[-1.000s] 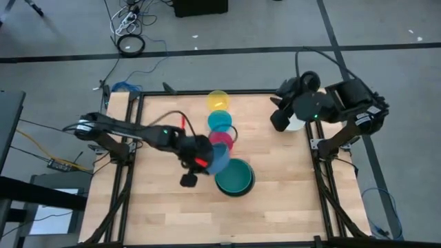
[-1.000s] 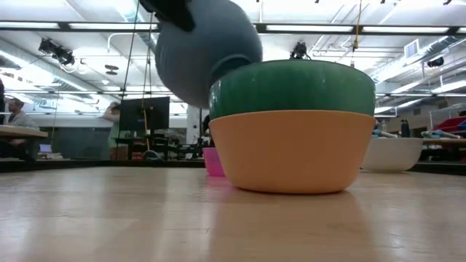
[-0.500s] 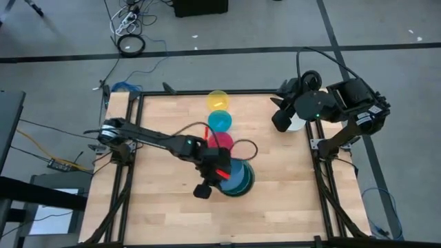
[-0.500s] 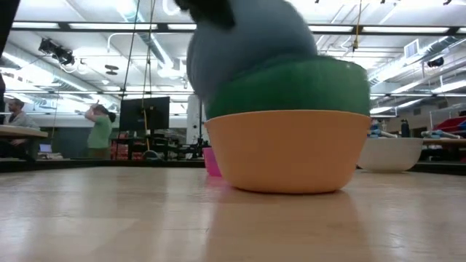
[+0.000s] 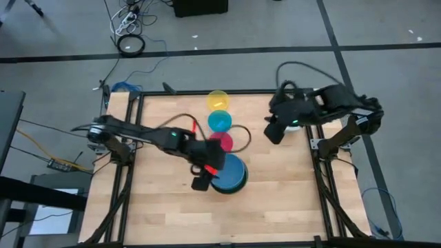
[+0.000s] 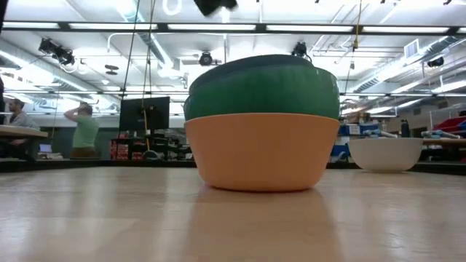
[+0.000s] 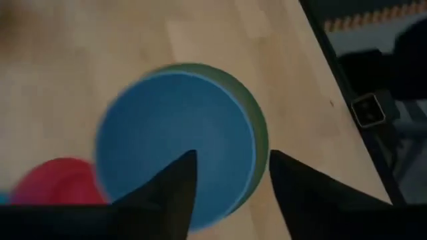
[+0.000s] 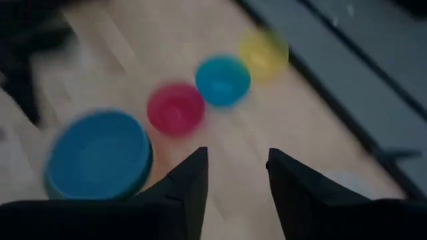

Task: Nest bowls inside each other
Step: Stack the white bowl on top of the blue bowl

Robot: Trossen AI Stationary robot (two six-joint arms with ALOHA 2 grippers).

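The round blue plastic bowl [image 5: 231,171] sat in a dark green bowl [image 6: 262,86] over an orange one [image 6: 262,151]; nearby were magenta [image 5: 221,142], cyan [image 5: 220,122], yellow [image 5: 218,100] and white [image 6: 386,153] bowls.

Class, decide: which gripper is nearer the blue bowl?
Left. The left gripper is open just above the blue bowl; the right gripper hangs farther away, near the table's right edge.

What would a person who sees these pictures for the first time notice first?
Probably the stack near the middle of the table: a blue bowl sits inside a green bowl, which sits in an orange bowl. The left gripper hangs just beside the stack with open jaws. Behind it, a pink bowl, a cyan bowl and a yellow bowl lie in a row.
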